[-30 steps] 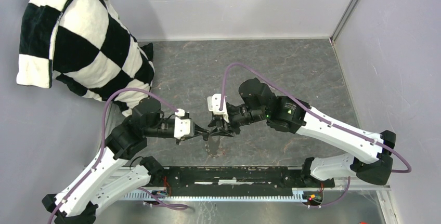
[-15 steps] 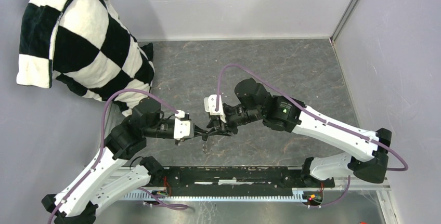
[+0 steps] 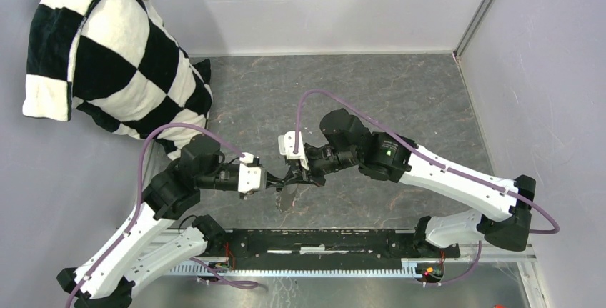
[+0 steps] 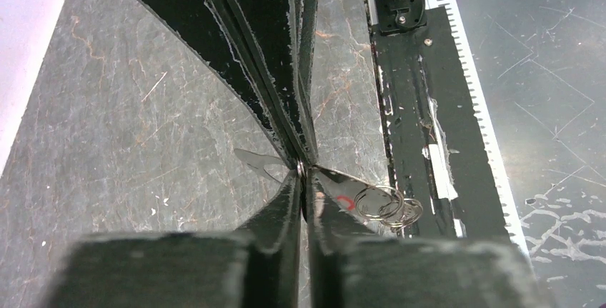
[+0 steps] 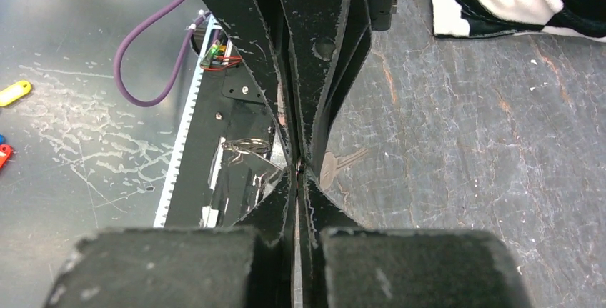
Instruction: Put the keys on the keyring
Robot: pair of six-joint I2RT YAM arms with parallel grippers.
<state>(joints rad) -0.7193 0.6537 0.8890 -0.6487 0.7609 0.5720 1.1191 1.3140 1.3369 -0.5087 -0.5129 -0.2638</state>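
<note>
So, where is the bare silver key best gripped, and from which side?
The silver key: probably by its blade, pads on the flat faces, coming from the tip end; the blade juts free, while its head lies against the closed fingertips.

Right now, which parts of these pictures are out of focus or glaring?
Left wrist view: the left gripper's fingers blur near the lens, the key is sharp. Right wrist view: the right gripper's fingers blur likewise. Top external view: even light, nothing blurred.
</note>
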